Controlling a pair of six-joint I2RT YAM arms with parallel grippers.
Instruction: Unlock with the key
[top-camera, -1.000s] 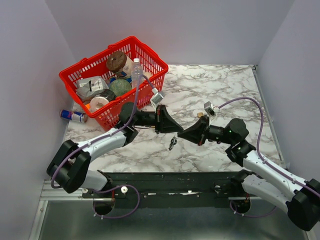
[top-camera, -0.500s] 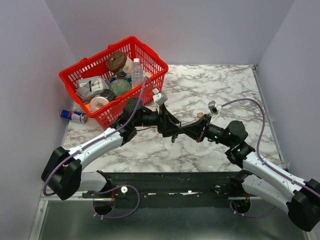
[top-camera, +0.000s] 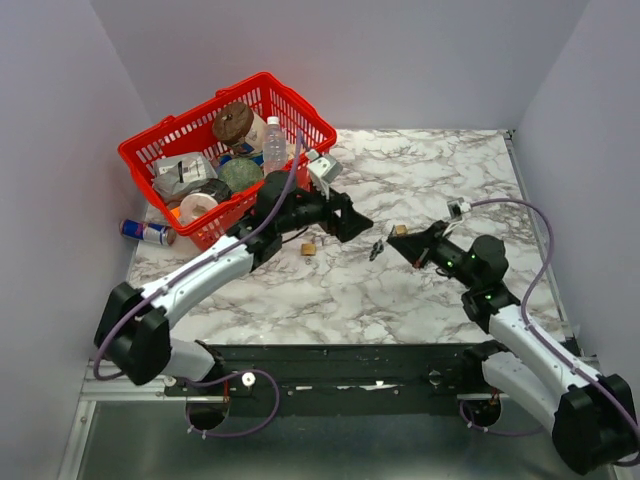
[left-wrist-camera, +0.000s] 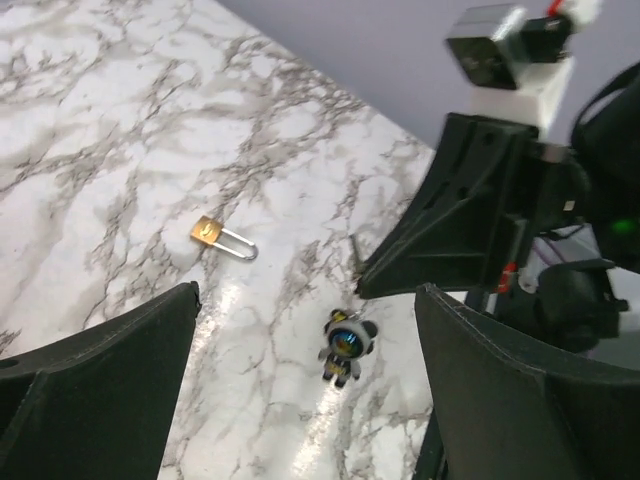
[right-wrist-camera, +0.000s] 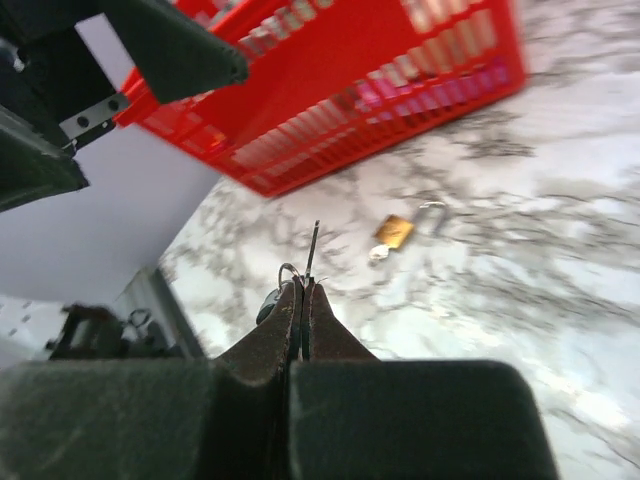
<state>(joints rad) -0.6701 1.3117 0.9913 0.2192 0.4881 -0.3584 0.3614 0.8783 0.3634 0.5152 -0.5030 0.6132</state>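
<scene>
The small brass padlock (top-camera: 308, 248) lies flat on the marble table, its silver shackle out to one side; it also shows as the padlock (left-wrist-camera: 215, 235) and the padlock (right-wrist-camera: 395, 232). My left gripper (top-camera: 347, 222) hovers to the right of it, wide open and empty, both dark fingers (left-wrist-camera: 100, 390) framing bare table. My right gripper (top-camera: 386, 248) is shut on the key (right-wrist-camera: 312, 245), whose thin blade sticks out past the tips. A small ring (right-wrist-camera: 287, 272) and a little figure charm (left-wrist-camera: 345, 345) hang below the key. The right gripper (right-wrist-camera: 303, 290) points toward the padlock, apart from it.
A red basket (top-camera: 150, 150) full of groceries stands at the back left, just behind the left arm. A can (top-camera: 145, 232) lies beside it near the left wall. Walls close in the table on three sides.
My left gripper has opened and let the key go; it is now in the right gripper. The left arm drew back toward the basket. The right gripper moved right, still holding the key.
</scene>
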